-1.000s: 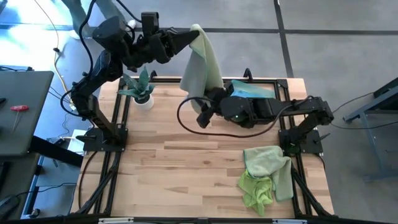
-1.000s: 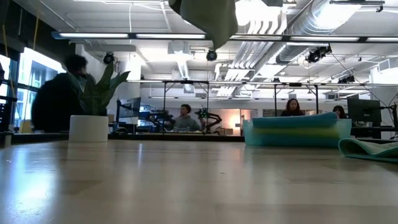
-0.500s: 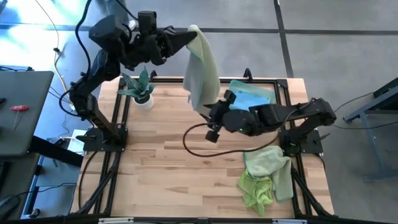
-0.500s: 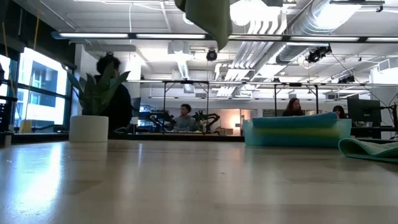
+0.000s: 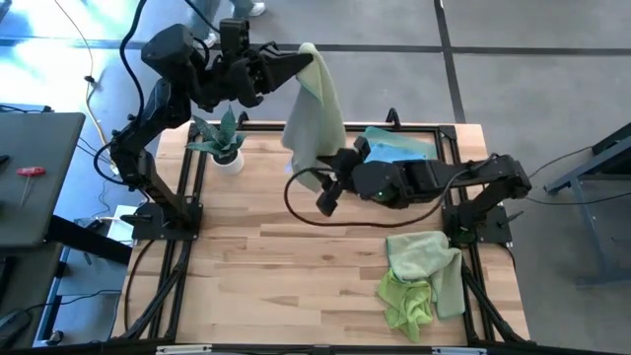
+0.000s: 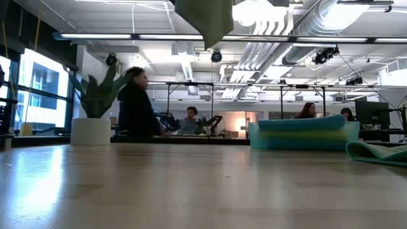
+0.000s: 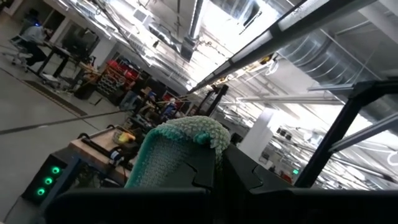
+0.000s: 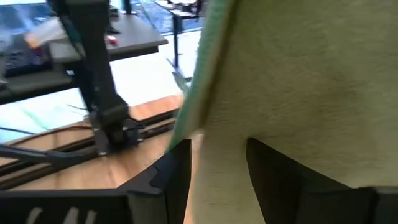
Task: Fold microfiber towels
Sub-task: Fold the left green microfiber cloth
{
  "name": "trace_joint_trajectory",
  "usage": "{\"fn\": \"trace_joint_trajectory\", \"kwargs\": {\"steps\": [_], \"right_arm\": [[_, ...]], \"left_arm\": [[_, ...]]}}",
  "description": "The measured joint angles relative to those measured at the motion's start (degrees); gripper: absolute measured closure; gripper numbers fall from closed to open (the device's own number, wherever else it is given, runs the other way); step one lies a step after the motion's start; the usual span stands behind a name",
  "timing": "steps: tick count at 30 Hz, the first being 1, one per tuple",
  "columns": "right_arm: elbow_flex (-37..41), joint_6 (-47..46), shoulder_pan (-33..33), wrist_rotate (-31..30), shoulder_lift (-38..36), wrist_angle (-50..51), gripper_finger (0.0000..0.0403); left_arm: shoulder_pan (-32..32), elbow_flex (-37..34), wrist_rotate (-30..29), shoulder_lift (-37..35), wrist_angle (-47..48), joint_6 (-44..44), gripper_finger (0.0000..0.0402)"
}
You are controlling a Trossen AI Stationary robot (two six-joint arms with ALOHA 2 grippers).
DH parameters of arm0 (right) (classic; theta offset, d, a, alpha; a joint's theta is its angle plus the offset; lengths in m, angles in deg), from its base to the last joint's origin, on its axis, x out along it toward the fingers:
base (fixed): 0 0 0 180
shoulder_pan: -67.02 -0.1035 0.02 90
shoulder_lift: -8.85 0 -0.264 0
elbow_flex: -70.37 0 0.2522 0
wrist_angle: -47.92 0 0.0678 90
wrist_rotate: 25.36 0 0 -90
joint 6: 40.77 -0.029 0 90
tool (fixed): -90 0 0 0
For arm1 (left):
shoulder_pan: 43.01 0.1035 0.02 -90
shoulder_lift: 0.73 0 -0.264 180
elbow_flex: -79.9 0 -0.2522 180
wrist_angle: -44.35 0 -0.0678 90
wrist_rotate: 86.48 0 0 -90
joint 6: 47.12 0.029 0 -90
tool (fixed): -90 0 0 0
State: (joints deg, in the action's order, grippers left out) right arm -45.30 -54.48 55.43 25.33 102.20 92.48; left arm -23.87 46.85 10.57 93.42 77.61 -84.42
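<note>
Left end effector [image 5: 296,67] pinching hanging sage towel [image 5: 317,118], right end effector [image 8: 217,168] spread around its lower edge, wrist view only

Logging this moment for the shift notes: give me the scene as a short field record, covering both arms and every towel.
held towel: pale sage green towel, hanging above the table's far side
left gripper: shut on the towel's top corner, raised high
right gripper: fingers open around the towel's lower edge
folded stack: blue towels at the far right
unfolded pile: green towels at the near right
plant: far left corner
</note>
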Motion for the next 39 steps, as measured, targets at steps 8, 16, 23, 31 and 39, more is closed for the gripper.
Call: {"fn": "trace_joint_trajectory", "kwargs": {"steps": [8,16,23,31,39], "right_arm": [[0.0,0.65,-1.1,2.53,0.05,0.38,0.0257],[0.0,0.67,-1.08,-0.48,0.01,-2.2,0.0257],[0.0,0.68,0.0,-2.52,0.13,-4.34,0.0257],[0.0,-2.97,2.01,2.13,1.11,-5.4,0.0259],[0.02,-3.85,2.66,3.32,2.13,-5.69,0.0331]], "left_arm": [[0.04,0.0,-0.13,0.0,0.0,0.44,0.0401],[0.02,0.0,-0.13,0.0,0.0,0.44,0.0401],[0.02,0.0,-0.13,0.02,0.0,0.33,0.0401],[0.02,0.0,-0.13,0.02,-0.02,0.02,0.0401],[0.01,0.0,-0.13,0.02,0.14,1.24,0.0401]]}}
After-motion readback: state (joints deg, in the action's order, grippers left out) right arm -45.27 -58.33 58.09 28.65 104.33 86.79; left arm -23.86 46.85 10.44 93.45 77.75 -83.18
